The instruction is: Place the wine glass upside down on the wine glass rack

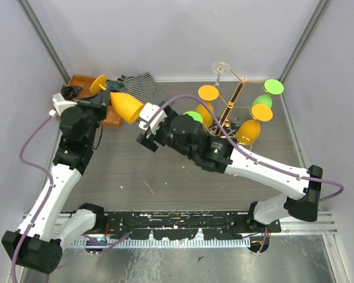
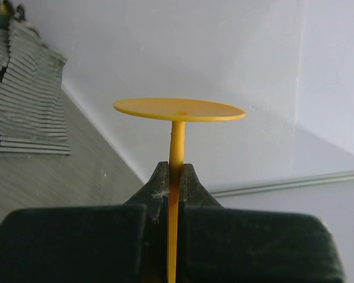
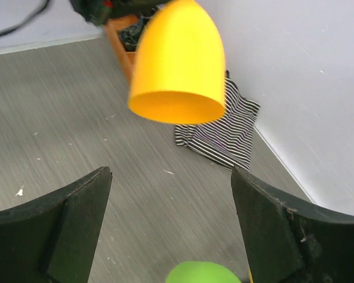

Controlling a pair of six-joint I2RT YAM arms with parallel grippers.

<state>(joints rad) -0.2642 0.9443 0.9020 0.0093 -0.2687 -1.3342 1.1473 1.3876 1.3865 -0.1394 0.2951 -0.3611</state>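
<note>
My left gripper (image 1: 106,95) is shut on the stem of an orange wine glass (image 1: 125,106), held tilted above the table's back left with its bowl mouth pointing right. In the left wrist view the stem (image 2: 177,150) sits between my shut fingers and the round foot is above it. My right gripper (image 1: 146,127) is open and empty, just right of the bowl. In the right wrist view the bowl (image 3: 178,65) hangs ahead of the open fingertips (image 3: 82,200). The gold wire wine glass rack (image 1: 233,103) stands at the back right with several orange and green glasses hanging on it.
A striped cloth (image 1: 142,85) lies at the back, also in the right wrist view (image 3: 224,132). A brown wooden box (image 1: 82,82) sits in the back left corner. A green glass bowl (image 3: 201,273) is close under my right gripper. A clear glass (image 1: 221,68) tops the rack. Walls enclose three sides.
</note>
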